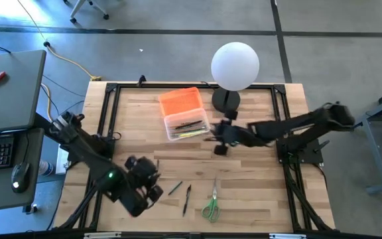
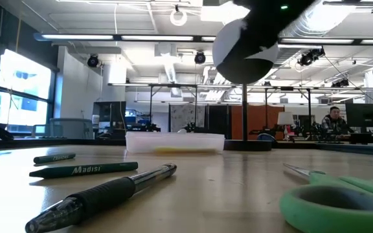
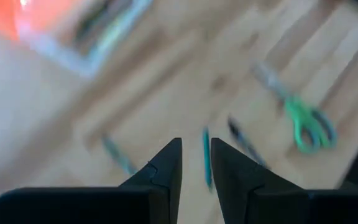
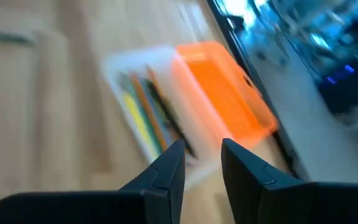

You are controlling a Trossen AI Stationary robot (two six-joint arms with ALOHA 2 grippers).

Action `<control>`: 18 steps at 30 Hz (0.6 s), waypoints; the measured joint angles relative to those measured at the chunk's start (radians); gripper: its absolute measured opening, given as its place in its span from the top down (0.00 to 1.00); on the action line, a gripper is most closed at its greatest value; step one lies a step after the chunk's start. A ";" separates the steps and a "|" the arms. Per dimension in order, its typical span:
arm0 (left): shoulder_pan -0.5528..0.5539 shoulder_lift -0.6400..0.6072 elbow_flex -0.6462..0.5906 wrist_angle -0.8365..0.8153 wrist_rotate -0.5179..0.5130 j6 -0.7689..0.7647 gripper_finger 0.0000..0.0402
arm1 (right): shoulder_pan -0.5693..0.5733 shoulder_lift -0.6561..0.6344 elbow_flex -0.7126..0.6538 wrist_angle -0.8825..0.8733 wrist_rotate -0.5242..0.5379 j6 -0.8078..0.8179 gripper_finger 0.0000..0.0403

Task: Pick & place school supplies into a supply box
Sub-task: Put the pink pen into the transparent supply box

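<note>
From above, the right gripper [image 1: 220, 141] hovers empty, slightly parted, beside the supply box [image 1: 184, 114], the left gripper [image 1: 152, 184] likewise near loose pens; at table level a green pencil [image 2: 83, 169] reads "Madisi"; both wrist cameras show narrow empty gaps.

Wooden table [image 1: 257, 199]: supply box [image 1: 186, 122], pens [image 1: 186, 198], scissors [image 1: 211, 206], lamp [image 1: 234, 70].
</note>
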 joint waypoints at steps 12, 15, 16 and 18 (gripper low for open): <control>-0.106 -0.001 -0.260 0.132 0.620 -0.668 0.71 | 0.167 -0.225 -0.449 0.847 -0.118 -0.076 0.79; -0.112 0.000 -0.366 0.316 0.623 -0.690 0.71 | 0.192 -0.225 -0.480 0.907 -0.085 -0.117 0.79; -0.112 0.000 -0.400 0.384 0.621 -0.689 0.71 | 0.197 -0.225 -0.485 0.906 -0.074 -0.127 0.79; -0.109 0.000 -0.460 0.488 0.616 -0.688 0.71 | 0.200 -0.225 -0.488 0.902 -0.060 -0.136 0.79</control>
